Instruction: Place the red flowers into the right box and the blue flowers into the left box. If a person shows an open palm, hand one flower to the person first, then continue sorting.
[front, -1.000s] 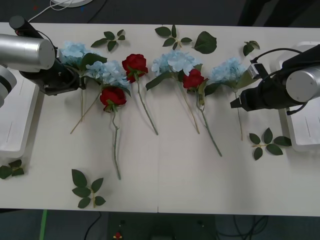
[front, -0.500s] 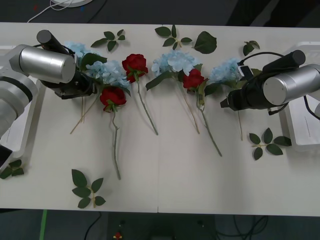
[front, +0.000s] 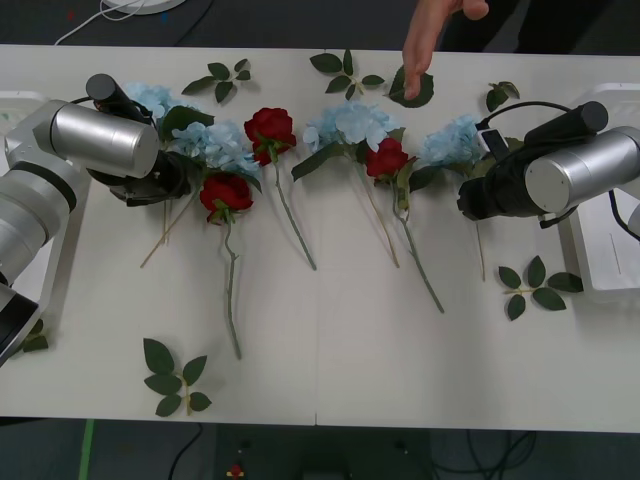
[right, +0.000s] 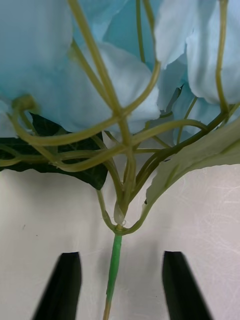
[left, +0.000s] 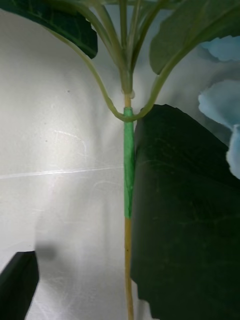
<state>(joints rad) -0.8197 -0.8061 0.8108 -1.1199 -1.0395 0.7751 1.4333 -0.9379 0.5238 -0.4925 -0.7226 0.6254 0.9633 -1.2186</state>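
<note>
Your right hand (right: 120, 285) is straddling a blue flower stem (right: 114, 262), wide, ready to pinch; left hand (front: 168, 182) state unclear.

Bare counter (front: 400, 350) lies open along the near side; farther back, crossing stems and blooms crowd it, and a hand (front: 425, 45) reaches in.
</note>
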